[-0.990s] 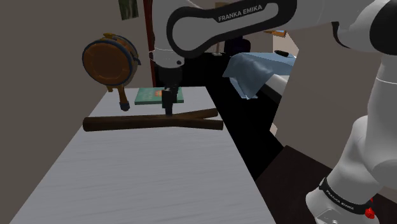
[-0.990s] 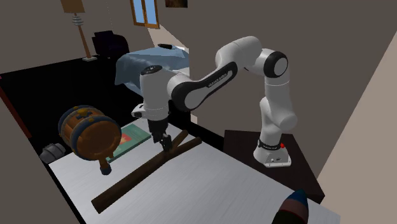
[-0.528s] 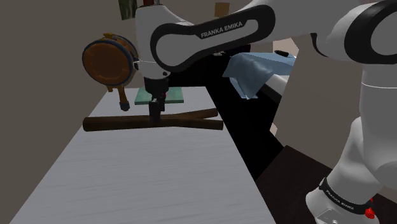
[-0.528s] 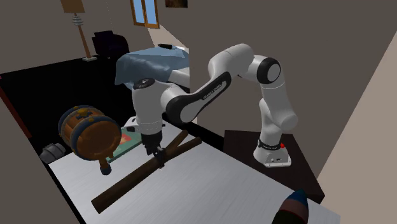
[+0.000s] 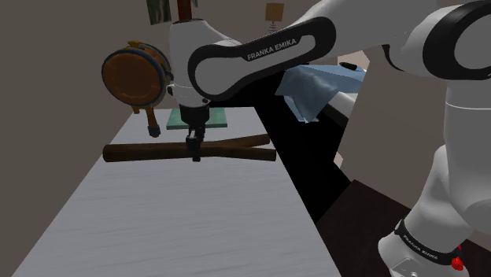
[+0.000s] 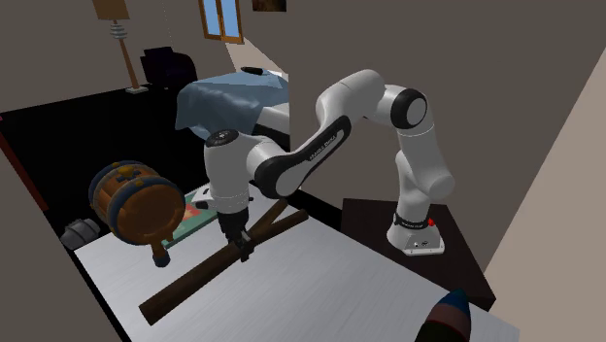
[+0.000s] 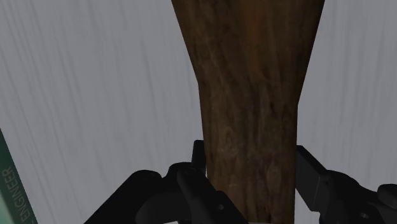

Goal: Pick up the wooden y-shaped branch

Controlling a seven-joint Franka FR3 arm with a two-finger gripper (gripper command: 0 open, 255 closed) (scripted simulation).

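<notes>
A dark brown Y-shaped branch (image 5: 149, 152) lies flat across the grey table (image 5: 173, 228), its fork toward the shoulder view's right. My gripper (image 5: 194, 149) is down on it near where the stem meets the fork, also seen in the second exterior view with the gripper (image 6: 242, 251) on the branch (image 6: 189, 284). In the wrist view the two black fingers (image 7: 198, 160) press against both sides of the branch (image 7: 251, 95), so the gripper (image 7: 251, 184) is shut on it. The branch still rests on the table.
A brown barrel with blue bands (image 5: 135, 77) stands at the table's far end beside a green book (image 5: 177, 120). A blue cloth (image 5: 315, 88) drapes over furniture beyond the table's edge. A dark rounded object (image 6: 447, 316) sits at the near corner in the second exterior view.
The gripper moved along the branch toward the shoulder view's left, came down over it, and its fingers went from open to shut on the wood.
</notes>
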